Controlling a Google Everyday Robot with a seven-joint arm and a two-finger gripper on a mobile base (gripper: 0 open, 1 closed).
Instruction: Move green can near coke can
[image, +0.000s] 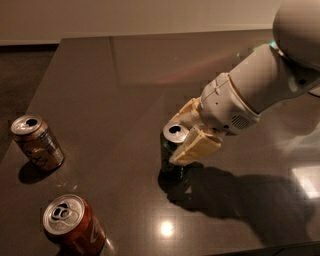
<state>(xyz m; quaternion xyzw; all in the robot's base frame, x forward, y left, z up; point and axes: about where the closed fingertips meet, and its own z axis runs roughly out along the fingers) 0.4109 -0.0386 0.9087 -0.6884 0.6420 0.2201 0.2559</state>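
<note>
The camera view looks down on a dark table (100, 75) where the green can (175, 133) stands upright near the middle, and the gripper (174, 141) reaches it from the right on the end of the white arm (260, 80). The gripper is narrowed around the can, one pale finger (184, 114) behind the rim and the other across the near right side. Both are still closing on the can, so I judge it not yet held, though the finger at the back is partly hidden. The coke can (70, 227) stands well apart at the lower left, close to the table's front edge, and a tan-gold can (37, 142) stands at the left edge, above it in the picture. The step in hand, as I read it, is securing the grasp before carrying. To do it well, the grip should be firm and square on the can's upper body, with the can upright. The carry should then run low toward the lower left, passing in front of the tan-gold can and stopping just beside the coke can without knocking it
</note>
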